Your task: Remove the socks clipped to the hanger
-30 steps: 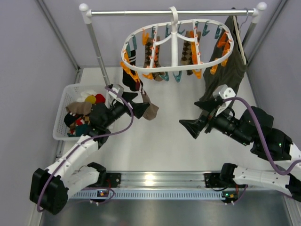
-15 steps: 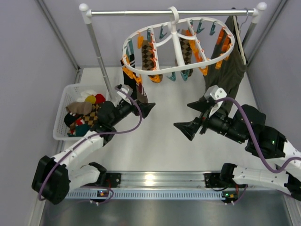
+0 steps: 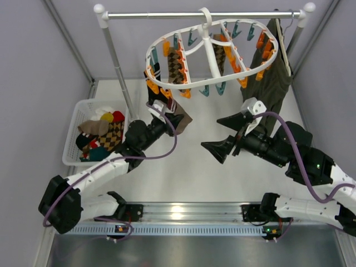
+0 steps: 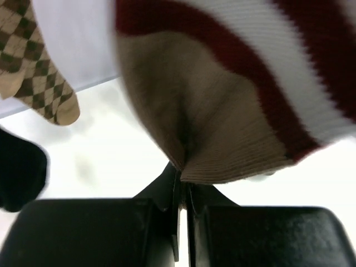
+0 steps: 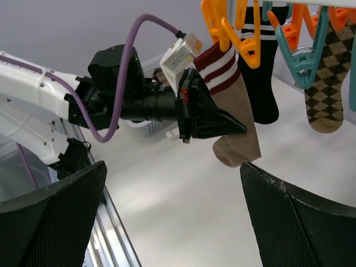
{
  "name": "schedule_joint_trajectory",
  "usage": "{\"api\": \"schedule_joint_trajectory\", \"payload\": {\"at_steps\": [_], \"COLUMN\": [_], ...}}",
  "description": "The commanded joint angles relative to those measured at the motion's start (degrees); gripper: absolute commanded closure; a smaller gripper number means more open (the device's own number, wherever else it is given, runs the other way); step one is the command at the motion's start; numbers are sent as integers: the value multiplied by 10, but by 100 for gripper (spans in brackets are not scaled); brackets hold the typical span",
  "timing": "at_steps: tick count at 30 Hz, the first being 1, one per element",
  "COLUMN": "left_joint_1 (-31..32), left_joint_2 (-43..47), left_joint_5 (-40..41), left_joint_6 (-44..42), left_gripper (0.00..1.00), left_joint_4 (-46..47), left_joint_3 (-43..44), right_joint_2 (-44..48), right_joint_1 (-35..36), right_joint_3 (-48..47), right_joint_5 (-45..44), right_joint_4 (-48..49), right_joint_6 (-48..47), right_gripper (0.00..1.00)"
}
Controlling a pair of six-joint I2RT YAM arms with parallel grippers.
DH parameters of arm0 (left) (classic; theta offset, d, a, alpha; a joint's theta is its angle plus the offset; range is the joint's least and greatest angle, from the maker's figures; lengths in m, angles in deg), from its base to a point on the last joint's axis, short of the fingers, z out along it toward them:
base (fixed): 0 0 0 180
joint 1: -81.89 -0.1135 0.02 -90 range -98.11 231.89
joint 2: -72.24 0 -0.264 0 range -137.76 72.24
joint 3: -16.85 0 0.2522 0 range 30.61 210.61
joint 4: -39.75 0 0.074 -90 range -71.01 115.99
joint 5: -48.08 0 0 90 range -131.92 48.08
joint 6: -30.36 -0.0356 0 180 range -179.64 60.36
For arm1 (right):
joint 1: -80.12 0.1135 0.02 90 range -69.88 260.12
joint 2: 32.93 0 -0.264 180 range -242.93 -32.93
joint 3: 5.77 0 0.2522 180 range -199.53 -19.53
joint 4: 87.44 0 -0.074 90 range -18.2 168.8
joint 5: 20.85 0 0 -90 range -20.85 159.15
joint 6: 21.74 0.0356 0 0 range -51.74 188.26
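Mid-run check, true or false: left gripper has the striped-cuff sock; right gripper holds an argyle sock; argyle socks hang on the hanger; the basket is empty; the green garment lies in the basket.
The left gripper is shut on the striped-cuff sock: true.
The right gripper holds an argyle sock: false; it is open and empty, in mid-air.
The argyle socks hang on the hanger: true.
The basket is empty: false; it holds several socks.
The green garment lies in the basket: false; it hangs at the right end of the rail.
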Motion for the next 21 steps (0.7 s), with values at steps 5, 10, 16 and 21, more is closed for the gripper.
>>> {"api": "schedule_joint_trajectory", "payload": {"at_steps": [5, 10, 16, 21], "left_joint_1": [152, 268, 333, 341], "left_joint_2": [16, -32, -110, -113], "left_joint_5": [273, 459, 559, 552], "left_joint_6": [-52, -98, -138, -104], "left_gripper": [100, 100, 100, 100], "left_joint_4": [44, 44, 44, 44], "left_joint_3": [37, 84, 138, 128], "right_joint_2": [-11, -41, -106, -177], "right_joint_1": [-5, -5, -5, -5], "right_joint_3": [-48, -113, -219, -300], "right_joint_5": [-35, -77, -119, -133], "right_joint_4": [70, 40, -36, -97], "right_joint_6": [41, 44, 26, 4], "right_gripper": [1, 1, 4, 11]}}
